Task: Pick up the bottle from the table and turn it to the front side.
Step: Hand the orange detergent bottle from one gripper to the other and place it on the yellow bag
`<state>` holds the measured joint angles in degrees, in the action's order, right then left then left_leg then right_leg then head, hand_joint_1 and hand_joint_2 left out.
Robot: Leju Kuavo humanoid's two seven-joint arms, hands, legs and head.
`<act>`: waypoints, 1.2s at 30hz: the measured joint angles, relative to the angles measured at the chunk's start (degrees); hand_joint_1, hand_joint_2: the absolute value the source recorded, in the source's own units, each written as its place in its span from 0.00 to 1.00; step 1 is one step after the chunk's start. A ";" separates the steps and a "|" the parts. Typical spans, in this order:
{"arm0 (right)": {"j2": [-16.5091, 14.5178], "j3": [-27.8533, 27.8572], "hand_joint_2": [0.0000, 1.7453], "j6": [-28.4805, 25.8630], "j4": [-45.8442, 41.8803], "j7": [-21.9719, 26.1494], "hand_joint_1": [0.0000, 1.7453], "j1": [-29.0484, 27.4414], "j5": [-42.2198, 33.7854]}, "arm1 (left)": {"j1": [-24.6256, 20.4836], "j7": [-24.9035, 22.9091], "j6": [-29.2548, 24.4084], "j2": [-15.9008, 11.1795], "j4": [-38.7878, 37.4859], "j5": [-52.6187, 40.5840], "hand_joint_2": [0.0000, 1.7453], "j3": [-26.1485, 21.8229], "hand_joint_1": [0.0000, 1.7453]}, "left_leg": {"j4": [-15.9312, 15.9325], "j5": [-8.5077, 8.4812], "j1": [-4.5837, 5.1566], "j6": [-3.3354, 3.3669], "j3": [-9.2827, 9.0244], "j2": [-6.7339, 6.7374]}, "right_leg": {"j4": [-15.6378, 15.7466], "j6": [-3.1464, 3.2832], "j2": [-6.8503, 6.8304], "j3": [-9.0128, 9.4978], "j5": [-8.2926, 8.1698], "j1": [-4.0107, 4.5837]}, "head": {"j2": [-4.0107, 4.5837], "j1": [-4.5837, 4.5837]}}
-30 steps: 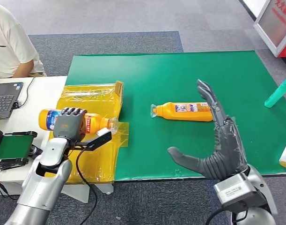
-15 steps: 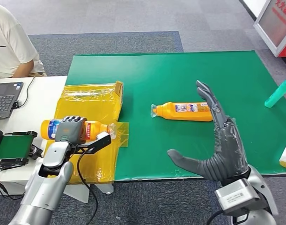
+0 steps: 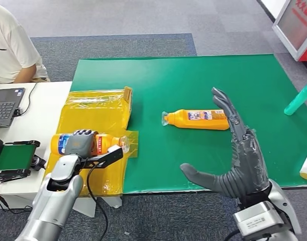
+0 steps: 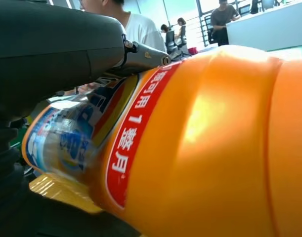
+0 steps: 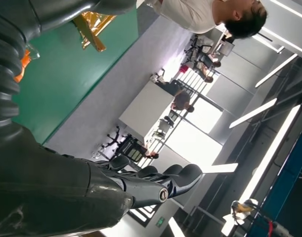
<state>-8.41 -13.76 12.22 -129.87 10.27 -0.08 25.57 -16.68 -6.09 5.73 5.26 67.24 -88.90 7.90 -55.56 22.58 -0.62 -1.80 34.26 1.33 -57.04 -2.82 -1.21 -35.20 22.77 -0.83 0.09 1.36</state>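
The green worktop fills the middle of the scene, with crumpled yellow plastic sheeting over its near-left corner. The open right robot hand hovers near the front edge with fingers spread, holding nothing, just short of a second orange bottle lying on the mat. The left robot hand is wrapped around the bottle, held sideways above the sheeting.

The grip sits on the smooth, rounded body, so turning it could let it slip or roll out. The nearby sheeting might also snag the cap end.

Against the picture a second ago, the held bottle has come nearer and slightly right.
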 joint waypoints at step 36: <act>0.68 0.55 1.00 -2.04 -1.37 0.42 0.00 -4.09 2.52 | 6.18 13.66 5.30 7.62 24.35 42.22 0.00 -8.48 0.00 | 0.00 0.05 0.00 0.01 0.01 0.00 | 0.00 0.01 0.00 0.00 0.03 0.00 | -0.01 -0.01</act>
<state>-7.74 -13.22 10.17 -131.24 10.68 -4.17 28.10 -10.50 7.56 11.04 12.88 91.59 -46.68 -0.58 -55.56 22.63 -0.62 -1.79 34.27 1.33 -57.04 -2.81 -1.20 -35.20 22.79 -0.83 0.09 1.35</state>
